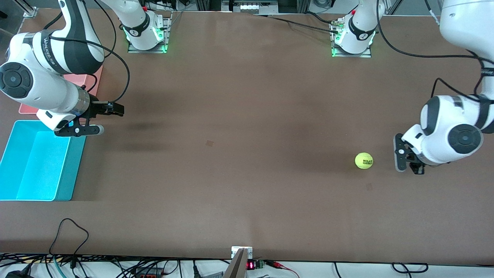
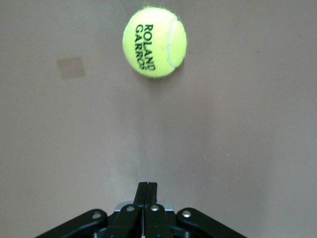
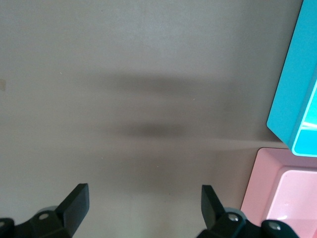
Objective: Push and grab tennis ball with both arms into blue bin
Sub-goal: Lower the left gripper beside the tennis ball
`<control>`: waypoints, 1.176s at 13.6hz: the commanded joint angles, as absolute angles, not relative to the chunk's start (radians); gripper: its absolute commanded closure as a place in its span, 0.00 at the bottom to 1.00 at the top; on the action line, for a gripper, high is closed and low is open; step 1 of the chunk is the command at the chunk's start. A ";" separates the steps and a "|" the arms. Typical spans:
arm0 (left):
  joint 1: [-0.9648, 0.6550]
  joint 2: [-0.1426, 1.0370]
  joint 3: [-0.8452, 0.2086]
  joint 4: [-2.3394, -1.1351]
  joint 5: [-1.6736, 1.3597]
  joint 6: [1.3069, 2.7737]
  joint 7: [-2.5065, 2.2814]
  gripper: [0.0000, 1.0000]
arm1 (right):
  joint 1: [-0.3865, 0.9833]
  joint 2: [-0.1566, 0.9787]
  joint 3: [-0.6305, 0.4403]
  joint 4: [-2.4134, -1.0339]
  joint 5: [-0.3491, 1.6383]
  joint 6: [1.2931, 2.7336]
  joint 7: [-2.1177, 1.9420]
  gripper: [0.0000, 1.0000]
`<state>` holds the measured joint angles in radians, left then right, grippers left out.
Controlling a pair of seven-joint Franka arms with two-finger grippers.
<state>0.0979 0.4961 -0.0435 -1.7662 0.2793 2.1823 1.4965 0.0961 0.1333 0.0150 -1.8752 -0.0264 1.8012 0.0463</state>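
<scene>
The tennis ball is yellow-green with black lettering and rests on the brown table toward the left arm's end. In the left wrist view the ball lies straight ahead of my left gripper. My left gripper is shut and empty, low beside the ball with a clear gap between them. The blue bin stands at the right arm's end of the table. My right gripper is open and empty, high by the bin's corner. In the right wrist view the right gripper faces bare table, with the blue bin at the side.
A pink-red tub stands beside the blue bin, farther from the front camera, partly hidden by the right arm; it also shows in the right wrist view. Small tape patches mark the table. Cables run along the table's near edge.
</scene>
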 commanded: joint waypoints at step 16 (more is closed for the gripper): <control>0.126 0.620 -0.206 -1.885 0.074 2.473 1.369 1.00 | 0.089 0.121 0.014 -1.891 -0.025 1.801 0.051 0.00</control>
